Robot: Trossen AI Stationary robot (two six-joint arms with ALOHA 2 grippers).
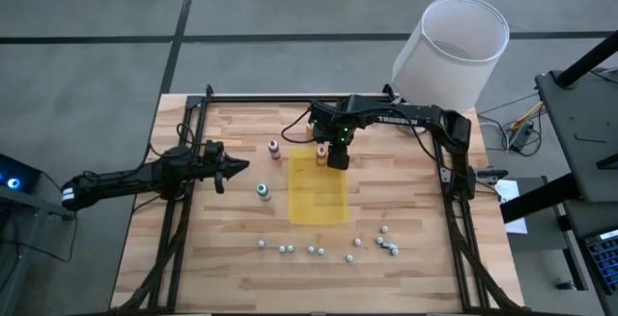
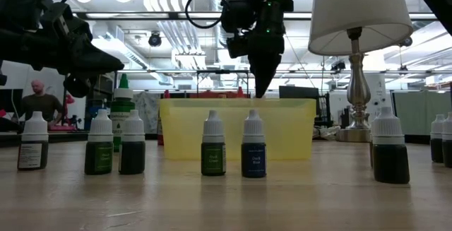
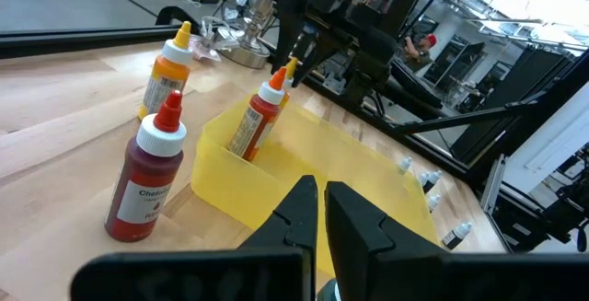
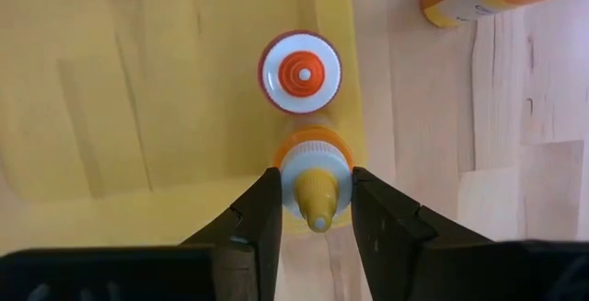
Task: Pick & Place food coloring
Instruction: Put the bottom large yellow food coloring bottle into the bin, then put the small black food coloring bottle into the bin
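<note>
Right tool (image 4: 315,211) clamped on yellow-tipped bottle (image 4: 315,183), red-capped bottle (image 4: 300,73) just beside; left tool (image 3: 321,211) closed.

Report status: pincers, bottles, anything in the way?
Right pincer shut on yellow-tipped bottle over the yellow tray's far edge. Left pincer shut, empty, waiting left of it. Red-capped bottle stands close beside the held one.

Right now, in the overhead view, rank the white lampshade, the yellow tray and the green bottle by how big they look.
Largest to smallest:
1. white lampshade, though being tall it sits nearer the camera, which may inflate it
2. yellow tray
3. green bottle, clearly the smallest
</note>
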